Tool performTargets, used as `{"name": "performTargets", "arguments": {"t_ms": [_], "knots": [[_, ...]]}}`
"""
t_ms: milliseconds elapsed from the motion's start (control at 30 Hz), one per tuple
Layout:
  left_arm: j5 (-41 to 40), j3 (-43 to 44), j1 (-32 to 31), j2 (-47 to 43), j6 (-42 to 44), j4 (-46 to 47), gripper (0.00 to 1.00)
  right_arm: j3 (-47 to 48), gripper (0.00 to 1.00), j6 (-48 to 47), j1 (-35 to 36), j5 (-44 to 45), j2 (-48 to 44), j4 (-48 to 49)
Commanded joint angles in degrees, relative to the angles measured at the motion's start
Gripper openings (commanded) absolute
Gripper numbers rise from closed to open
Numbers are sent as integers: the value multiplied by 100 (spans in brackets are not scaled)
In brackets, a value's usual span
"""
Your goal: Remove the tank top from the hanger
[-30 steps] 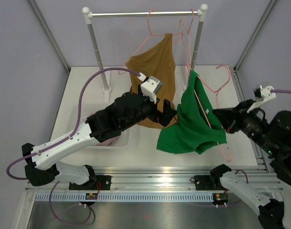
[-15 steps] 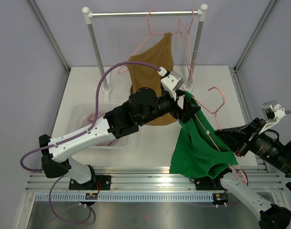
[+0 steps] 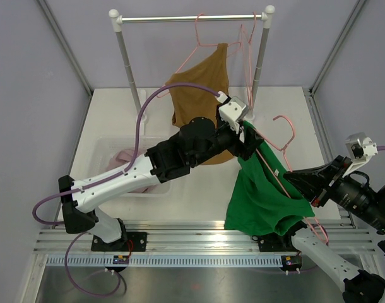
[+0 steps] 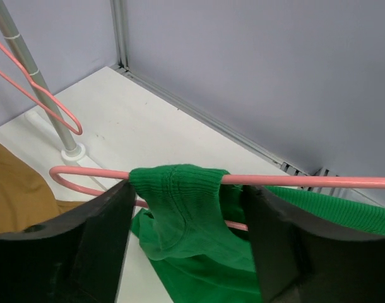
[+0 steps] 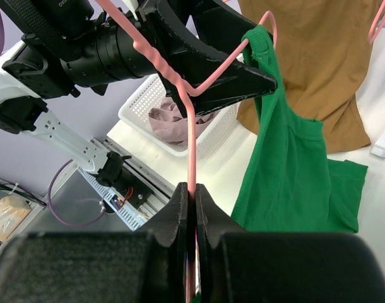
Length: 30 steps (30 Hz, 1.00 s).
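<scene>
Top view: two arms, two tank tops, one basket. The green tank top (image 3: 262, 196) hangs on a pink hanger (image 3: 291, 134) held above the counter (image 3: 192, 202), between the arms. The left jaws (image 3: 250, 140) sit at its upper strap, and the right jaws (image 3: 292, 179) at the hanger's shoulder, near the hook. A brown tank top (image 3: 202, 88) hangs on another pink hanger from the rack (image 3: 192, 19). A white basket (image 3: 104, 144) stands at the left.

Left wrist view: the jaws are released, one finger (image 4: 98, 240) on each side of the green strap draped over the hanger wire. The strap lies between them, with a gap on the right side. The top view hides this.

Right wrist view: the jaws are clenched on the hanger's wire, with the green top hanging just beyond them. Here, too, is a pinkish garment (image 5: 173, 120) plainly seen in the basket.
</scene>
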Motion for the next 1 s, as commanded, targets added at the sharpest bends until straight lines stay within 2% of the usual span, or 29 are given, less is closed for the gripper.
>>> {"name": "performTargets", "arguments": {"t_ms": [0,100,367,433,667,767,800,967], "knots": [[-288,-108,-19,-230,86,332,81,-22,0,1,39,39,58,491],[-174,-266,-28,-318,86,403,89,-128,0,-7,31,207,84,544],[-34,-758,-19,-713,86,684,93,-277,0,107,31,1094,32,702],[71,-855,-19,-827,95,816,99,-330,0,177,39,1042,-12,834],[-68,-776,-28,-758,165,772,99,-295,0,221,31,515,-30,913],[-139,-645,-19,-626,209,702,93,-269,0,256,31,234,-47,966],[-174,-601,-19,-582,218,641,87,-269,0,274,39,181,-56,983],[-385,-521,-11,-450,262,623,70,-225,0,309,39,-109,-109,1001]]}}
